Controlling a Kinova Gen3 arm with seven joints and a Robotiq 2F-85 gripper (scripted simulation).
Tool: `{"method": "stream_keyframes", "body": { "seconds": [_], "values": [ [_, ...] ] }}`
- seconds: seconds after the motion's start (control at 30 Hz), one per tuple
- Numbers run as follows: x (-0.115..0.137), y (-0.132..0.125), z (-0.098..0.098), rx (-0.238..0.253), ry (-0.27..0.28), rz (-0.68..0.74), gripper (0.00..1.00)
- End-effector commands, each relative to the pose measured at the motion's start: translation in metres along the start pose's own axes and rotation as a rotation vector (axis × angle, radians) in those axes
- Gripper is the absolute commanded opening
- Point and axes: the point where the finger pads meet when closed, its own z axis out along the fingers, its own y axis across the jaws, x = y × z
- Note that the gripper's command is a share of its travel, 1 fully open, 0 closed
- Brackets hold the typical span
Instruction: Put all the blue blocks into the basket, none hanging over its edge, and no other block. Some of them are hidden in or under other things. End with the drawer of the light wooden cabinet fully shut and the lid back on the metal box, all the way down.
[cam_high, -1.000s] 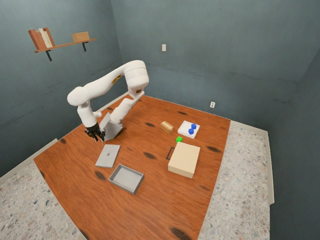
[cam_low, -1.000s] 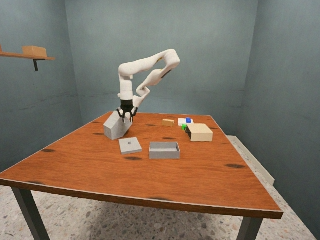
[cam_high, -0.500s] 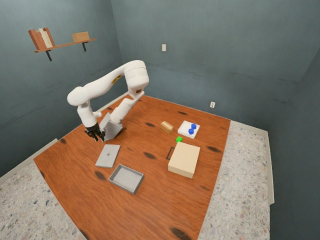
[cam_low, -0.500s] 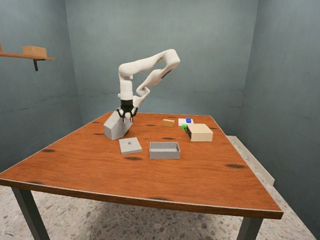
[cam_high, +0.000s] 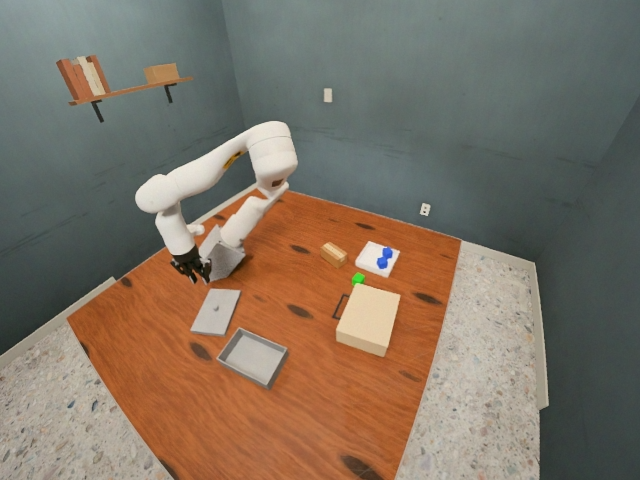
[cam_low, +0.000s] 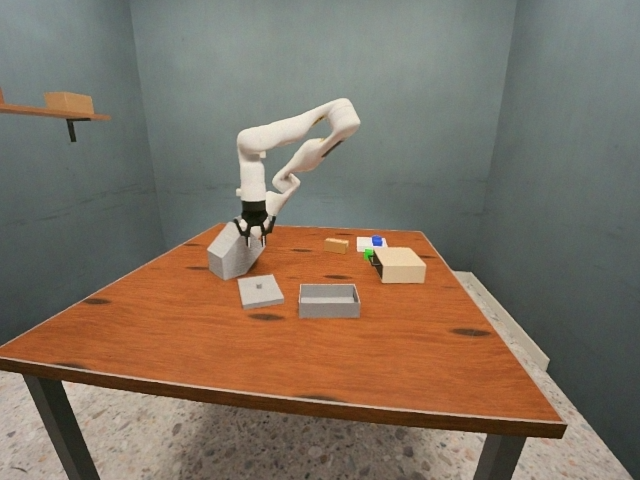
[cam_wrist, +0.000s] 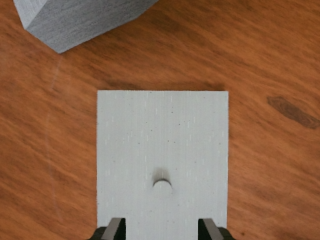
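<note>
Open passage straight down to the knobbed lid, lower centre in the wrist view. Blocked at that view's upper left by a tall grey block. Reachable from above: the lidless metal box, lower centre in the top view.

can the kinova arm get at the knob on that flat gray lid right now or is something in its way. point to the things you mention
Probably yes: the knob (cam_high: 216, 308) (cam_low: 258, 285) (cam_wrist: 162, 185) stands uncovered on the lid (cam_high: 223, 299) (cam_low: 250, 295) (cam_wrist: 130, 135), and the parted jaws hang above with nothing visible between.

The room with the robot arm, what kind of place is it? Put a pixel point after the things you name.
Maybe a robot practice room. A white robot arm (cam_high: 204, 173) (cam_low: 289, 129) stands at a big wooden table (cam_high: 320, 413) (cam_low: 289, 356), with blue blocks (cam_high: 382, 262) (cam_low: 376, 240) and an open metal box (cam_high: 252, 359) (cam_low: 329, 308).
</note>
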Motion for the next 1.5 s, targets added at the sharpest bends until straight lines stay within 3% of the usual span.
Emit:
{"method": "stream_keyframes", "body": {
  "seconds": [0.0,0.23,1.1,1.47],
  "values": [
    [0.000,0.000,0.007,0.000,-0.001,0.003,0.48],
    [0.000,0.000,0.019,-0.001,0.000,0.004,0.48],
    [-0.002,0.000,0.101,0.000,-0.002,0.001,0.48],
    [-0.003,0.000,0.115,0.000,-0.003,0.000,0.48]
  ]
}}
